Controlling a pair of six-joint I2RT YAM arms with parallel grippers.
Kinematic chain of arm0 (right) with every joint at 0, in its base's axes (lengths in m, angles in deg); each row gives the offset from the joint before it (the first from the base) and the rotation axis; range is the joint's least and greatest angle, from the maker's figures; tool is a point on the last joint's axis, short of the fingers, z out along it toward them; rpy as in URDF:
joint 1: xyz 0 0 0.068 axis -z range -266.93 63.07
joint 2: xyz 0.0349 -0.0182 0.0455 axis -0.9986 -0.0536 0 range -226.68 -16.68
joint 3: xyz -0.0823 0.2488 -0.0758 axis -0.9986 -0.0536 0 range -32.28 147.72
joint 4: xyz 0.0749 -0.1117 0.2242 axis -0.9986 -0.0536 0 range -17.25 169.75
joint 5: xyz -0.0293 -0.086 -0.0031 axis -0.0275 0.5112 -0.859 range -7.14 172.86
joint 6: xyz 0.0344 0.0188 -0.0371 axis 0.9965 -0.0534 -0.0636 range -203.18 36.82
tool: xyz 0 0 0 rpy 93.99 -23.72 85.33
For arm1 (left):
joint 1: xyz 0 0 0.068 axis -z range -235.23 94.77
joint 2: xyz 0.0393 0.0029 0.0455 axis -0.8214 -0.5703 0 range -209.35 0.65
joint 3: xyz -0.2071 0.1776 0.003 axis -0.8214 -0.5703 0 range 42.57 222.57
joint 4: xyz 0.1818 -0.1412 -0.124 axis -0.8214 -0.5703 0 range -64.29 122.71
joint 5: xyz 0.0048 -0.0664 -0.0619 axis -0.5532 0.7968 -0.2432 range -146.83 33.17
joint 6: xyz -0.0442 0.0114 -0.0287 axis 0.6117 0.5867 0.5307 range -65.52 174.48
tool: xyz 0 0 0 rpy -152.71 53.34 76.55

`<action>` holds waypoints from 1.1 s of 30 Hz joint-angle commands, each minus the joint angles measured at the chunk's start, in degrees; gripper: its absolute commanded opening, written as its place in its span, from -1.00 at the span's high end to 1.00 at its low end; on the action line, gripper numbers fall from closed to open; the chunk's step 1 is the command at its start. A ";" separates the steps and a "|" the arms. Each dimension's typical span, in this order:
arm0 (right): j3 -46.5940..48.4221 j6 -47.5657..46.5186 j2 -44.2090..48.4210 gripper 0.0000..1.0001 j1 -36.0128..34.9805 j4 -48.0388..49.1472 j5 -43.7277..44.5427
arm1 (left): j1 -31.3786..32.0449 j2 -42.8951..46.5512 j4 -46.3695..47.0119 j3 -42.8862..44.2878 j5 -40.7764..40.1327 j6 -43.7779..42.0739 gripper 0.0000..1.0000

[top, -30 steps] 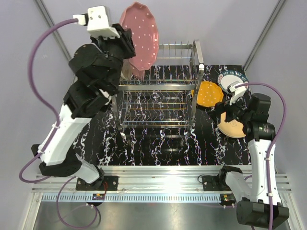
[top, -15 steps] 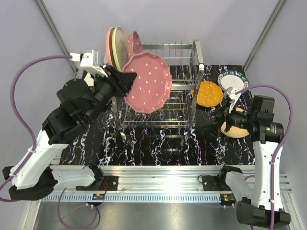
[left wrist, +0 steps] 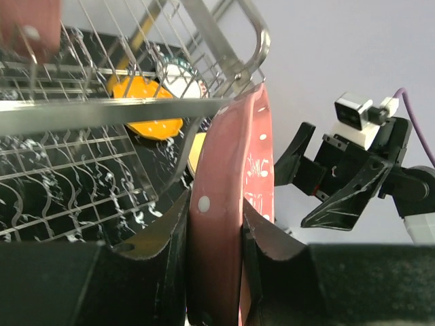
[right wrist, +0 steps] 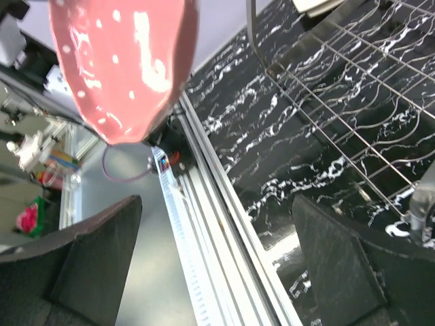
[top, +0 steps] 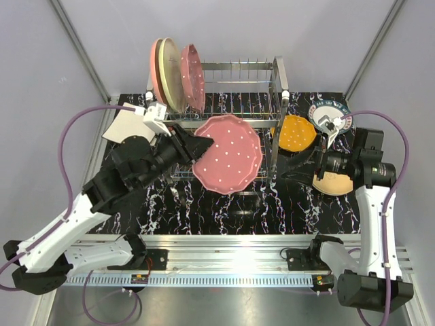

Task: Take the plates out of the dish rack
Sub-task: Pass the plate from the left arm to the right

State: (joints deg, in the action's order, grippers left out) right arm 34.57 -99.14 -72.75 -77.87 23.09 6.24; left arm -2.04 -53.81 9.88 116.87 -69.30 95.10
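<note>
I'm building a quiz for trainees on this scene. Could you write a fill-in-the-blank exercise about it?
1. The left gripper holds the pink white-dotted plate by its ____.
2. The right gripper stands ____, holding nothing.
3. The round orange plate lies on the black marbled table, to the ____ of the silver wire dish rack.
4. The upright plates at the rack's left end number ____.
Missing words: rim; open; right; three.

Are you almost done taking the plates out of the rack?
Done: the orange plate, teal-rimmed plate and tan plate lie on the table beside the dish rack. In hand: the left tool grips the pink dotted plate, near the open right tool. Left: three plates standing atop the rack.
</note>
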 commanded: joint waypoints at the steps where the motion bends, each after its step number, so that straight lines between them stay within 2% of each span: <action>1: -4.59 13.82 2.10 -0.99 -0.01 16.68 -4.94 | 0.07 2.60 19.65 -3.01 3.24 7.27 1.00; 2: -6.36 23.52 3.33 -0.99 -0.27 21.81 -4.42 | 0.07 2.69 20.62 -3.98 3.24 7.45 1.00; 4: -10.83 31.40 4.65 -0.99 -1.41 34.61 -3.10 | 0.07 2.69 22.64 -6.44 3.33 7.98 1.00; 5: -11.82 36.57 5.53 -0.99 -2.20 37.39 -1.71 | 0.07 2.51 23.18 -7.06 3.33 8.50 1.00; 10: -12.80 38.82 4.31 -0.99 -7.73 40.14 3.31 | 0.07 1.64 29.06 -11.10 5.43 11.23 1.00; 14: -13.15 40.04 2.29 -0.97 -8.71 40.32 6.04 | 0.07 0.67 32.05 -13.65 6.76 13.08 1.00; 17: -14.38 42.59 1.49 -0.88 -10.54 42.68 6.40 | 0.07 -0.03 33.81 -14.97 7.54 14.04 1.00; 18: -14.64 43.21 1.49 -0.79 -10.73 43.47 6.48 | 0.07 -0.12 34.25 -15.24 7.55 14.22 1.00; 24: -15.96 45.49 1.23 -0.55 -12.13 46.72 6.48 | 0.07 -1.79 36.62 -16.73 7.55 14.66 1.00; 28: -17.19 48.21 1.23 -0.26 -12.40 49.27 5.61 | 0.16 -3.55 36.98 -16.82 7.11 13.96 1.00; 29: -17.37 48.74 1.23 -0.10 -12.40 49.89 5.43 | 0.25 -3.73 37.15 -17.00 7.02 13.87 1.00; 31: -18.50 50.84 1.23 0.03 -12.49 52.09 4.99 | 0.25 -4.43 37.94 -17.35 6.93 13.87 1.00; 32: -18.77 51.38 1.14 0.21 -12.49 52.62 4.90 | 0.16 -4.69 38.21 -17.44 7.02 13.78 1.00; 33: -19.21 51.82 1.06 0.30 -12.57 53.67 4.64 | 0.25 -4.95 38.82 -17.52 7.46 13.70 1.00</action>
State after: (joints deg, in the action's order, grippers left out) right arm 16.16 -51.23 -71.86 -89.60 71.13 13.04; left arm -2.04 -59.29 33.35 98.18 -62.57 105.98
